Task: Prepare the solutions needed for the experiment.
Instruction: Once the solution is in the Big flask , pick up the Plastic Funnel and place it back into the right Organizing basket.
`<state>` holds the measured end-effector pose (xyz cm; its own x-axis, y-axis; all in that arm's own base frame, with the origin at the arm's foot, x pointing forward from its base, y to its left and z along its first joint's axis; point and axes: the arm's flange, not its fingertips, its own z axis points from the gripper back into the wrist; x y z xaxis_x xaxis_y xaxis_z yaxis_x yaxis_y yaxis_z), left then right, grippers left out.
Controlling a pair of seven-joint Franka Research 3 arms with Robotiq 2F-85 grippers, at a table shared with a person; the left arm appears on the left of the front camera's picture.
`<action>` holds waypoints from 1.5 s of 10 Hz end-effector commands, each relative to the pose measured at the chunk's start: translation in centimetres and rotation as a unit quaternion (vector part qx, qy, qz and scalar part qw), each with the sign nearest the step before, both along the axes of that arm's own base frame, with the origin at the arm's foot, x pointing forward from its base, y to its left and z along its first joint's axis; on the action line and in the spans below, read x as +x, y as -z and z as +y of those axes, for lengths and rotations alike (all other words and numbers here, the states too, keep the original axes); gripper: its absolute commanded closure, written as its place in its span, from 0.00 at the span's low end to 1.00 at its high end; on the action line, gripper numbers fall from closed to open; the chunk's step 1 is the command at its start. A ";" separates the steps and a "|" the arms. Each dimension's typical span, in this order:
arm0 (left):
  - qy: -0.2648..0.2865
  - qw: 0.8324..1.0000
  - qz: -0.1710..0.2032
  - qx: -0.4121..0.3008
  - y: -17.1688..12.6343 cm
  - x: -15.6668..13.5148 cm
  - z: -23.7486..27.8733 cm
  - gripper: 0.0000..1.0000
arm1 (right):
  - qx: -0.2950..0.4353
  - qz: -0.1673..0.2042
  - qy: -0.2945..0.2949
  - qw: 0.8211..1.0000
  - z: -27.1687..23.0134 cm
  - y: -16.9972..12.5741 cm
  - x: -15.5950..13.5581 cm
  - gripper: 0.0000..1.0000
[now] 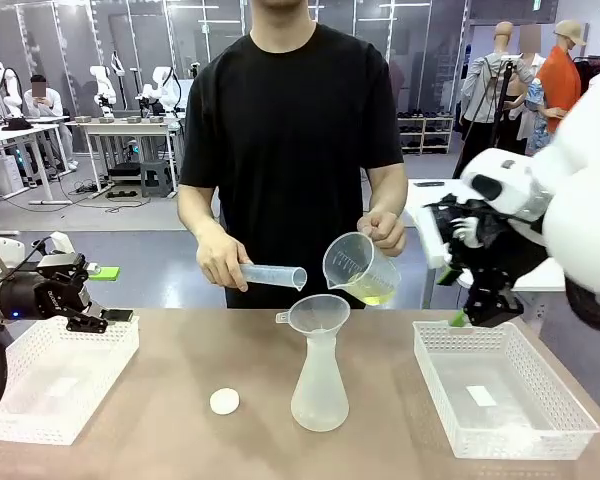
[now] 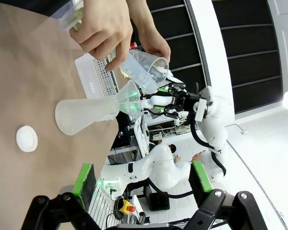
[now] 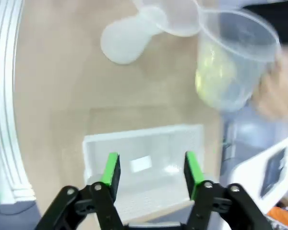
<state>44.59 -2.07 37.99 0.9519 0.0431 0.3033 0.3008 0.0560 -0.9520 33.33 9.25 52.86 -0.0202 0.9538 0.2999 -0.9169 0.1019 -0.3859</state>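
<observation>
Right now your solution (image 1: 374,294) is a shallow pale-yellow layer in the clear beaker (image 1: 358,262) the person's hand (image 1: 384,230) tilts just above the funnel (image 1: 318,313), which sits in the neck of the frosted flask (image 1: 319,388). Their other hand (image 1: 220,258) holds a measuring cylinder (image 1: 275,275) sideways beside it. Your left gripper (image 1: 111,294) hangs over the edge of the left basket (image 1: 30,420), fingers apart. Your right gripper (image 3: 151,168) is spread too, above the right basket (image 1: 525,440). White cap (image 1: 224,401) lies on the table (image 1: 180,440) left of the flask.

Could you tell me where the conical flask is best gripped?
Probably at its narrow neck, just below the funnel, coming in level from the side: the conical flask stands upright, its base flares wide, and the funnel covers its mouth.
</observation>
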 end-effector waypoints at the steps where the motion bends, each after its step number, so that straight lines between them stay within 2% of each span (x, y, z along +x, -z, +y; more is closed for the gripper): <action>1: 0.003 1.000 0.000 0.004 -0.2 -0.1 0.0 0.00 | 0.173 0.069 0.168 0.968 -3.0 2.4 -1.0 0.33; 2: 0.003 1.000 0.000 0.004 -0.2 -0.1 0.0 0.00 | 0.260 0.098 0.231 0.932 -5.8 3.8 -1.2 0.33; 3: 0.003 1.000 0.000 0.004 -0.2 -0.1 0.0 0.00 | 0.344 0.154 0.275 0.885 -8.1 6.1 -1.4 0.33; 4: 0.003 1.000 0.000 0.004 -0.2 -0.1 0.0 0.00 | 0.371 0.176 0.293 0.863 -8.9 7.6 -1.6 0.33; 5: 0.003 1.000 0.000 0.004 -0.2 -0.1 0.0 0.00 | 0.422 0.139 0.273 0.853 -8.5 7.6 -1.7 0.33; 6: 0.003 1.000 0.000 0.004 -0.2 -0.1 0.0 0.00 | 0.228 0.150 0.180 0.945 -9.2 3.0 1.7 0.33; 10: 0.003 1.000 0.000 0.004 -0.2 -0.1 0.0 0.00 | 0.228 0.150 0.180 0.945 -9.2 3.0 1.7 0.33; 11: 0.003 1.000 0.000 0.004 -0.2 -0.1 0.0 0.00 | 0.242 0.156 0.187 0.939 -8.5 3.1 1.8 0.33; 12: 0.003 1.000 0.000 0.004 -0.2 -0.1 0.0 0.00 | 0.314 0.221 0.233 0.893 -10.2 5.0 3.9 0.33; 13: 0.003 1.000 0.000 0.004 -0.2 -0.1 0.0 0.00 | 0.347 0.249 0.245 0.871 -11.2 6.2 4.8 0.33; 14: 0.003 1.000 0.000 0.004 -0.2 -0.1 0.0 0.00 | 0.380 0.281 0.267 0.840 -12.0 7.4 5.5 0.33; 15: 0.003 1.000 0.000 0.004 -0.2 -0.1 0.0 0.00 | 0.428 0.329 0.270 0.798 -12.3 8.8 6.2 0.33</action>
<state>44.59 -2.07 38.00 0.9519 0.0430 0.3035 0.3010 0.0562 -0.9520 37.67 -2.74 44.41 0.6999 0.3238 0.6366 -0.6832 0.5633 0.4646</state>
